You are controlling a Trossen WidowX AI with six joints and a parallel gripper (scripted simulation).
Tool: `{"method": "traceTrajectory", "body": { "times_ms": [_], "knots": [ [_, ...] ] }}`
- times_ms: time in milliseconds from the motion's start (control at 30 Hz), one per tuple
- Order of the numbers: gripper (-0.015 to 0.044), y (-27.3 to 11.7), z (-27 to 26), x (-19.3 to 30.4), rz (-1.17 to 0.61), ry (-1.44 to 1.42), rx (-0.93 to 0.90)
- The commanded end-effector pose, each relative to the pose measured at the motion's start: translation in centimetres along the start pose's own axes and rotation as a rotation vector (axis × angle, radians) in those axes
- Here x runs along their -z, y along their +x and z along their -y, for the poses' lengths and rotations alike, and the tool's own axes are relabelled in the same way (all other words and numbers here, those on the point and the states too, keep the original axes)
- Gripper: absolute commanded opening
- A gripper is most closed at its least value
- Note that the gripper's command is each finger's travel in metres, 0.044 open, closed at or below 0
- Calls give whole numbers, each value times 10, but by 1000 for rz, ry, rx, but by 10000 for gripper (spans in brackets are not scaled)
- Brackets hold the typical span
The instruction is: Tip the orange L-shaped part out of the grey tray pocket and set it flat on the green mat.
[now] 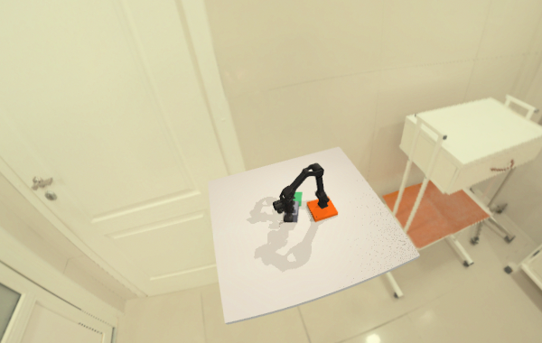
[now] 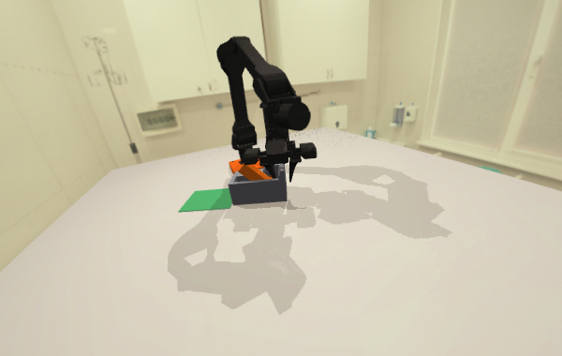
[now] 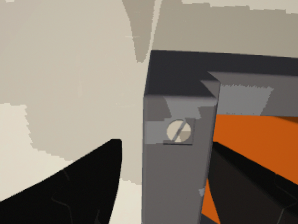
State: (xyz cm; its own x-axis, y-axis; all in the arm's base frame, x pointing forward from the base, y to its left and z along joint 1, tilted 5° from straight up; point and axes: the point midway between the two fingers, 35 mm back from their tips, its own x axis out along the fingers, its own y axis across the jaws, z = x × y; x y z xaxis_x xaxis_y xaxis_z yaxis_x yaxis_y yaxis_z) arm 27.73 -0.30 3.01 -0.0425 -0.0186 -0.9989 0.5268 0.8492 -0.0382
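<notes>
Over the tray (image 2: 258, 191) my gripper (image 2: 278, 174) straddles its wall, half spread, pinching nothing; one finger (image 3: 256, 205) presses the tilted part (image 2: 251, 170).

gripper (image 2: 278, 170) straddles tray wall (image 3: 174, 163) | one finger inside pocket against tilted orange part (image 2: 252, 171) | other finger outside, over table | green mat (image 2: 205, 200) beyond tray unobstructed

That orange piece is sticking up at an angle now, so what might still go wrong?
The orange part is only tilted, with one end still down in the grey tray; it may drop back flush once pressure eases. The gripper straddles the tray wall, one finger outside, so a sideways move might snag or shove the tray.
</notes>
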Motion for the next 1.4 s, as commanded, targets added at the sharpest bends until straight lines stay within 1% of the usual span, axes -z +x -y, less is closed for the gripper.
{"method": "traceTrajectory", "body": {
  "times_ms": [0, 367, 467, 600, 633, 1367],
  "knots": [
    [180, 0, 0, 0, 0, 0, 0],
    [180, -19, -10, 0, -6, -2, 7],
    [180, -46, -8, -2, -6, -2, 7],
    [180, -98, -1, -1, -6, -2, 7],
    [180, -106, 1, 0, -6, -2, 7],
    [180, -109, -1, -1, 16, 2, -9]
  ]
}}
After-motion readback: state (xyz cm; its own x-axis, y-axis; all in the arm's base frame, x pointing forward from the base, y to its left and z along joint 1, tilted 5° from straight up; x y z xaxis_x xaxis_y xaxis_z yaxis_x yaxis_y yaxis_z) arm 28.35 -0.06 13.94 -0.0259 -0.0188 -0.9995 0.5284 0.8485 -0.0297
